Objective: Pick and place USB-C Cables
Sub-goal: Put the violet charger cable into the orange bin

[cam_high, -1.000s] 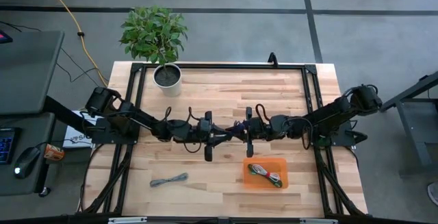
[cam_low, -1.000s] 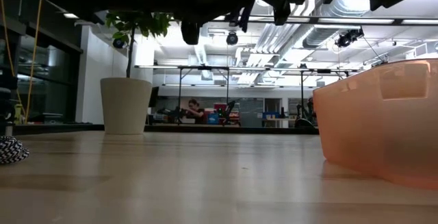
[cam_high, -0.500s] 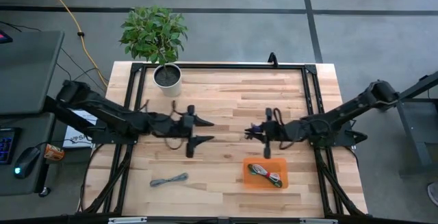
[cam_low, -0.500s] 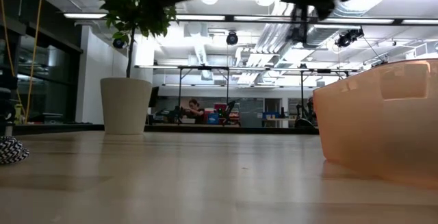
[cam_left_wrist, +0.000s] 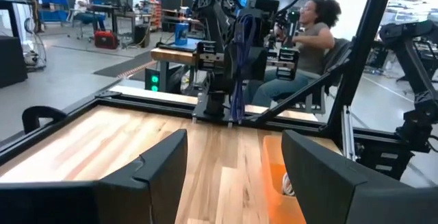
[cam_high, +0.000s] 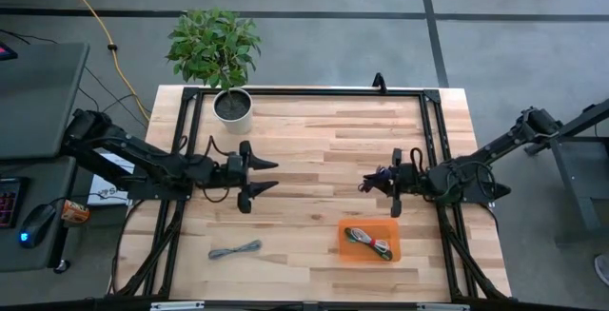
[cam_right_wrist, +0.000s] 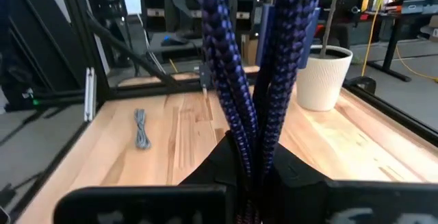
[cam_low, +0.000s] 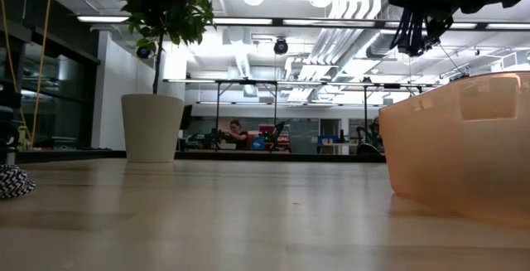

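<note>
Reaching in from the desk's [cam_high: 314, 140] left edge, the left arm is held high and nearly level over the wood, its tool [cam_high: 259, 175] released, fingers spread wide and holding nothing, pointed toward the desk's middle.

Right arm: stretched in from the right edge, also near level, its tool [cam_high: 390, 183] clenched on the dark blue cable [cam_high: 376, 179]; in the right wrist view the braided blue loops [cam_right_wrist: 253, 80] rise from between the closed fingers. The blue bundle hangs above the desk, just behind the orange tray [cam_high: 370, 241], not inside it. The left wrist view shows the same bundle [cam_left_wrist: 239, 53] dangling from the opposite tool, clear of the wood.

Green cable [cam_high: 373, 242]: coiled inside the orange tray, at the front right of the desk.

Grey cable [cam_high: 234, 249]: lying flat on the bare wood at the front left, well apart from both tools.

Potted plant [cam_high: 221, 59]: white pot, back left corner of the desk.

Person [cam_left_wrist: 311, 35]: seated beyond the desk, seen in the left wrist view.
</note>
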Motion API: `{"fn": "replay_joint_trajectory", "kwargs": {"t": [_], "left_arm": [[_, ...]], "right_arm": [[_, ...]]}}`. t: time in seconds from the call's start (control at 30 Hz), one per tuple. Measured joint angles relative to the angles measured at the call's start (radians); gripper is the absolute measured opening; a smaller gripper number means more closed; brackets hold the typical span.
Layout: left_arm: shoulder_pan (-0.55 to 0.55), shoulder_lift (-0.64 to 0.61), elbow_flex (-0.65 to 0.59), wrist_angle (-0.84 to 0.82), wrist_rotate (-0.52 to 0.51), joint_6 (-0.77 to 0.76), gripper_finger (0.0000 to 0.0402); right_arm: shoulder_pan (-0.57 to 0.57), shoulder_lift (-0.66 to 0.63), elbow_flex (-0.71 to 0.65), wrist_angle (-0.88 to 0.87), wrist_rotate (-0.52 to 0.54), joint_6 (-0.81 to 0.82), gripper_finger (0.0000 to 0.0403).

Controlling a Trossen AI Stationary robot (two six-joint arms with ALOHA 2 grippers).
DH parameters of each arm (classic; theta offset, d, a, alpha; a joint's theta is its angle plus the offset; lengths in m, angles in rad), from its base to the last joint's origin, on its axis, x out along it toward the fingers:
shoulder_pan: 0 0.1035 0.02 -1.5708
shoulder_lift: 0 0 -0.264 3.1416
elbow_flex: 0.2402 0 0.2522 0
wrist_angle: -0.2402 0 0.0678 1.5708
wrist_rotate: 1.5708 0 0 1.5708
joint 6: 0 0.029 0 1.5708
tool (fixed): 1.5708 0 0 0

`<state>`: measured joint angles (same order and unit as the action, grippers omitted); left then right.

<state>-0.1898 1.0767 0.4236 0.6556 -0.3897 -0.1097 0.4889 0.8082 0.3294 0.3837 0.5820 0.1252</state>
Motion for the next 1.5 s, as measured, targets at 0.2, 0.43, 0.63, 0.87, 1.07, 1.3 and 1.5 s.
{"fn": "replay_joint_trajectory", "kwargs": {"t": [0.2,0.43,0.63,0.87,1.07,1.3,1.5], "left_arm": [[0.000,0.004,0.000,0.000,-0.026,0.020,0.0216],[0.000,0.004,0.000,0.001,-0.026,0.018,0.0216],[0.000,0.004,0.000,0.000,-0.026,0.029,0.0216],[0.000,0.004,0.000,0.000,-0.026,0.035,0.0216],[0.000,0.004,0.000,0.000,-0.026,0.035,0.0216],[0.000,0.004,0.000,0.000,-0.026,0.035,0.0216],[0.000,0.004,0.000,0.000,-0.026,0.035,0.0216]], "right_arm": [[0.000,0.009,0.000,0.017,0.000,-0.021,0.0008],[0.000,0.009,0.000,0.018,-0.010,-0.046,0.0007],[0.000,0.009,0.000,0.017,-0.025,-0.054,0.0007],[0.000,0.010,0.000,0.017,-0.040,-0.063,0.0007],[0.000,0.010,0.000,0.016,-0.040,-0.066,0.0007],[0.000,0.010,0.000,0.004,-0.040,-0.064,0.0007],[0.000,0.010,0.000,0.001,-0.060,-0.053,0.0007]]}}
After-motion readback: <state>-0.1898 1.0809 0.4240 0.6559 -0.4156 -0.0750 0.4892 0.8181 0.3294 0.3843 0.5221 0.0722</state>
